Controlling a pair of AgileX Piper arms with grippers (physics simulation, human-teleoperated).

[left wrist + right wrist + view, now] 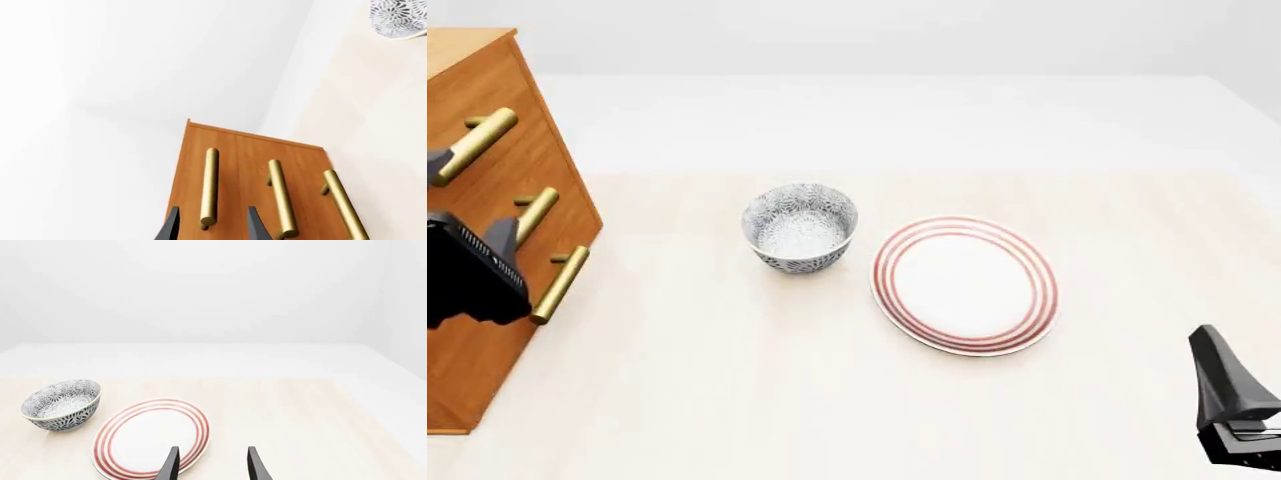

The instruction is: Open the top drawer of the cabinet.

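The orange-brown cabinet point(487, 360) stands at the table's left edge, with three brass bar handles on its front. The top drawer point(531, 120) carries the uppermost handle point(478, 143), and I see no gap around its front. My left gripper point(446, 163) is at that handle. In the left wrist view its dark fingers point(172, 222) stand open on either side of the top handle point(209, 187) without touching it, and the cabinet point(240, 145) takes up the lower middle of the view. My right gripper point(1228, 385) rests low at the near right, open point(212, 455) and holding nothing.
A patterned blue-white bowl point(801, 226) stands mid-table and a red-ringed white plate point(966, 284) lies to its right. The two lower handles point(537, 214) point(561, 285) sit below the top one. The left arm's black body point(474, 270) is in front of the cabinet.
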